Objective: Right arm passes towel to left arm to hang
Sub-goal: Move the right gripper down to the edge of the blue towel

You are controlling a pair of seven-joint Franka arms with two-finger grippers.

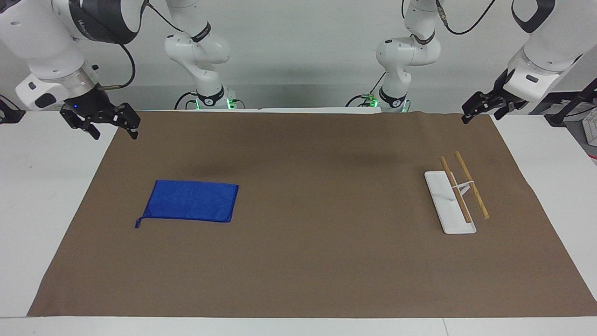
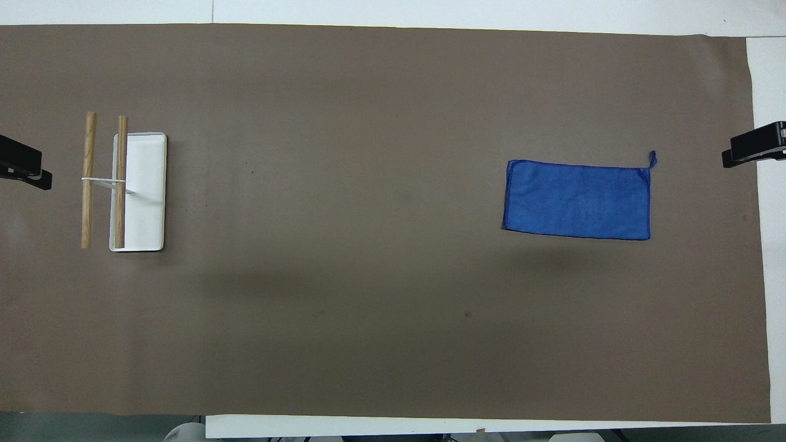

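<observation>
The blue towel (image 1: 191, 200) lies flat on the brown mat, toward the right arm's end of the table, its loop (image 1: 138, 224) at a corner pointing away from the robots. It also shows in the overhead view (image 2: 577, 199). My right gripper (image 1: 114, 129), with its blue light, hangs open and empty in the air over the mat's edge at that end, apart from the towel; its tip shows in the overhead view (image 2: 754, 147). My left gripper (image 1: 481, 116) hangs open and empty over the mat's edge at the left arm's end; it also shows in the overhead view (image 2: 24, 167).
A rack with a white base (image 1: 438, 196) and two wooden bars (image 1: 471, 184) stands on the mat (image 1: 317, 242) toward the left arm's end; it also shows in the overhead view (image 2: 147, 190). White table borders the mat at both ends.
</observation>
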